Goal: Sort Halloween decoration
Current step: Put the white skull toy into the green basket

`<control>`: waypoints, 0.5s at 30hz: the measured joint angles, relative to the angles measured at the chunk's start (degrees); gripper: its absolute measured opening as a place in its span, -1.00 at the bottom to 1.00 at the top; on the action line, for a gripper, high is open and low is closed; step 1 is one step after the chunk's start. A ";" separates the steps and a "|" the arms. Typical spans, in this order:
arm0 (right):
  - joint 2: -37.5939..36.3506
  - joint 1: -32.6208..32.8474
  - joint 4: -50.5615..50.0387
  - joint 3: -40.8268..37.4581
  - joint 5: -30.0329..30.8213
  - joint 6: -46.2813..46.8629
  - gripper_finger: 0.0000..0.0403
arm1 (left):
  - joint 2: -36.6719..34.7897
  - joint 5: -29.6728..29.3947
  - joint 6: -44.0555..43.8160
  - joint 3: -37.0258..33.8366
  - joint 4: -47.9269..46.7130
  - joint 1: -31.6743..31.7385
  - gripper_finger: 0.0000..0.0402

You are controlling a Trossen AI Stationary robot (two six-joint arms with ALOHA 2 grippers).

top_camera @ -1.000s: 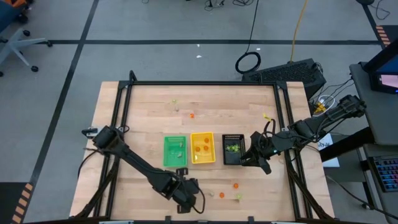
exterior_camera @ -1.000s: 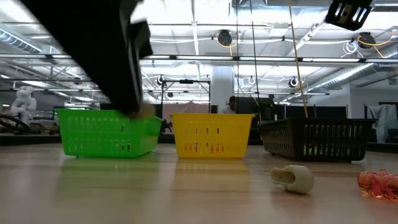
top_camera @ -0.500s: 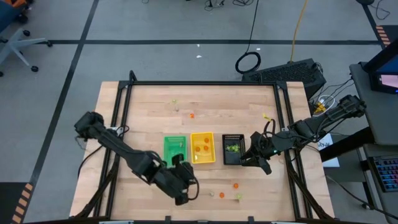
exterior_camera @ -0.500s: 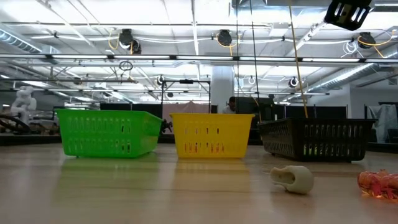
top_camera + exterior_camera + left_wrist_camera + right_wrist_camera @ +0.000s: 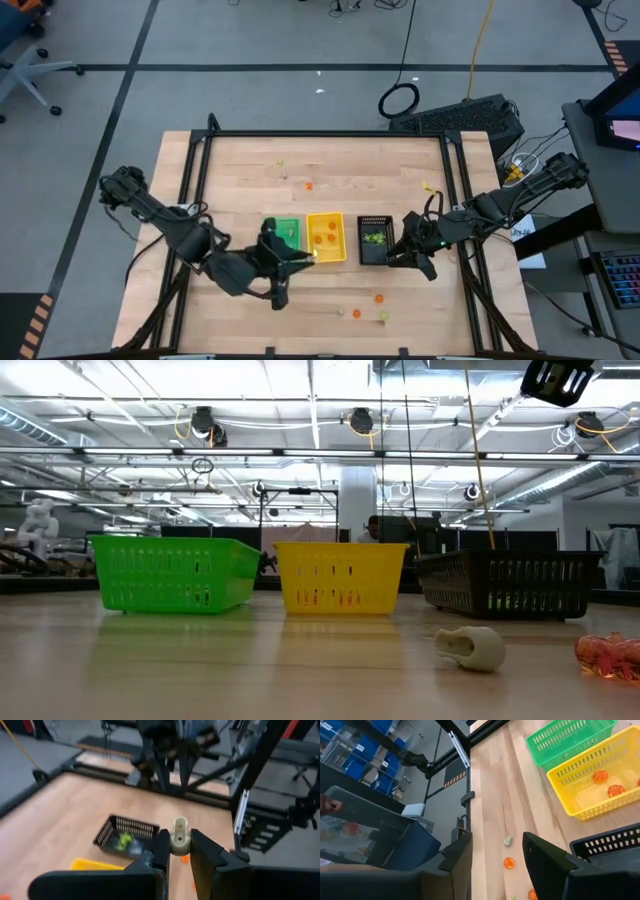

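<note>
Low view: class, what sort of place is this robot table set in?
Probably a large lab or workshop hall: an open ceiling of beams and strip lights, hanging cables, and workstations behind the three trays.

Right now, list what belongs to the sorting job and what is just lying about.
Job: pale trinket held in the left tool; loose orange trinkets; green tray, yellow tray, black tray.
Lying about: cable coil, office chair.

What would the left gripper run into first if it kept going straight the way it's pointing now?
Probably the black tray. The left gripper, shut on a pale trinket, points across the table toward that tray, with the yellow tray between them. Depth is unclear, so it might pass just above the rim.
</note>
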 joint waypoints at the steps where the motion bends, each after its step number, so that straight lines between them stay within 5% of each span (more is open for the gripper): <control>1: 0.00 0.00 0.01 0.00 0.03 0.29 -0.20 | -0.46 -0.54 0.77 0.02 0.64 0.00 -0.77; 15: 0.00 -0.06 3.29 0.00 7.14 1.57 -0.20 | -4.74 -2.16 10.26 0.00 4.72 0.58 -0.77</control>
